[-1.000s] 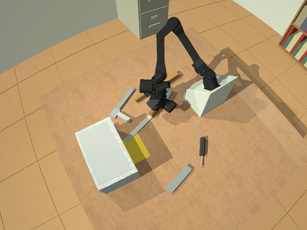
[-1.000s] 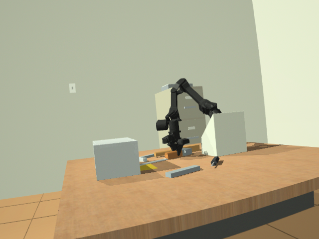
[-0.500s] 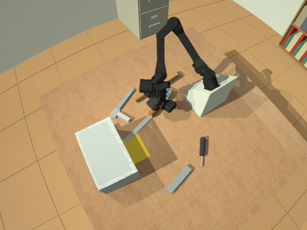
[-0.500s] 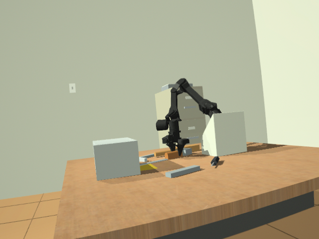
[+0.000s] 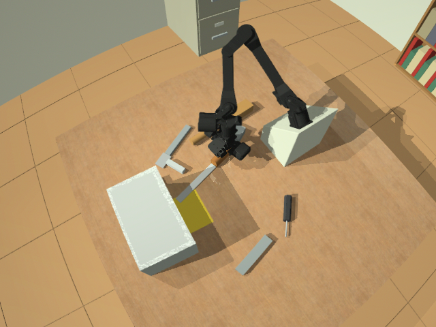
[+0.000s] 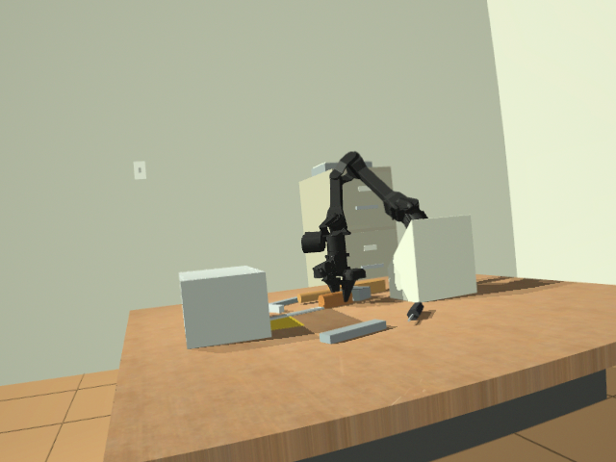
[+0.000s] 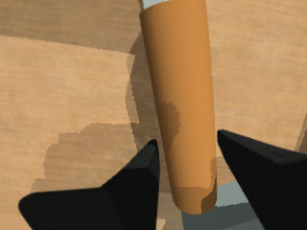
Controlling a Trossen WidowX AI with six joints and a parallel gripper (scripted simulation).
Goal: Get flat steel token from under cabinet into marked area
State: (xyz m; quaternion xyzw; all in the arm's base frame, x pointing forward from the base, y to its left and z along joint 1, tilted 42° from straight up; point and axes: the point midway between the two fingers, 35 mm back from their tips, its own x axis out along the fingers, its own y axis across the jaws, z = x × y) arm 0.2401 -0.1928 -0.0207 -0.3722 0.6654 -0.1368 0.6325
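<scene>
The white cabinet [image 5: 148, 218] [image 6: 226, 308] stands at the left of the table. The yellow marked area [image 5: 197, 216] [image 6: 286, 323] lies in front of it, in shadow. No token shows; the vent slots are out of view. A tool with an orange handle [image 5: 216, 161] [image 6: 328, 300] [image 7: 184, 86] and a flat grey blade [image 5: 202, 179] lies on the table, its blade end over the area's corner beside the cabinet. My gripper [image 5: 227, 154] [image 6: 341, 295] [image 7: 187, 140] is open over the handle, one finger on each side, with gaps visible between fingers and handle.
A grey L-shaped piece [image 5: 178, 140] with a white arm lies left of the tool. A wooden bar [image 5: 244, 109] and a blue-grey block [image 6: 361, 293] [image 7: 230, 194] lie near the gripper. A grey bar [image 5: 254, 255] [image 6: 354, 331], a screwdriver [image 5: 287, 208] [image 6: 415, 311] and a white pedestal [image 5: 309, 140] [image 6: 443, 258] stand apart.
</scene>
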